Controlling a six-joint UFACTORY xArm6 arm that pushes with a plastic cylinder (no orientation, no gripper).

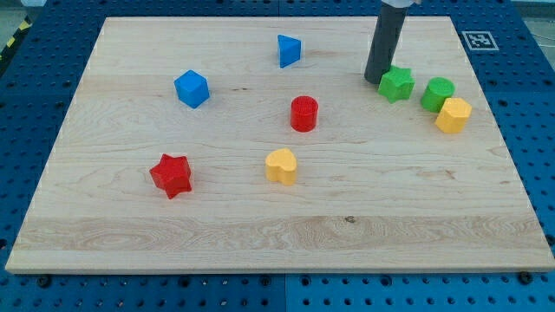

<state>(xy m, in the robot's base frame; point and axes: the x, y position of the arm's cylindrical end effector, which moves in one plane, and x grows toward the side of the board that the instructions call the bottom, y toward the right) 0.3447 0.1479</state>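
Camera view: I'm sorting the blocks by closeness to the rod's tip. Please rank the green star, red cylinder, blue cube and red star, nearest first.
Measured from my tip:
1. Green star: right beside the tip, on the view's right of it.
2. Red cylinder: near the board's middle.
3. Blue cube: toward the view's left.
4. Red star: lower left, farthest.

Bright, even overhead light falls on the sharp, glare-free bench (pixel 260 225), each block casting only a small soft shadow, with no blur or edge distortion.

A straight, smooth, dark grey cylindrical rod ends in my tip (pixel 375 81).
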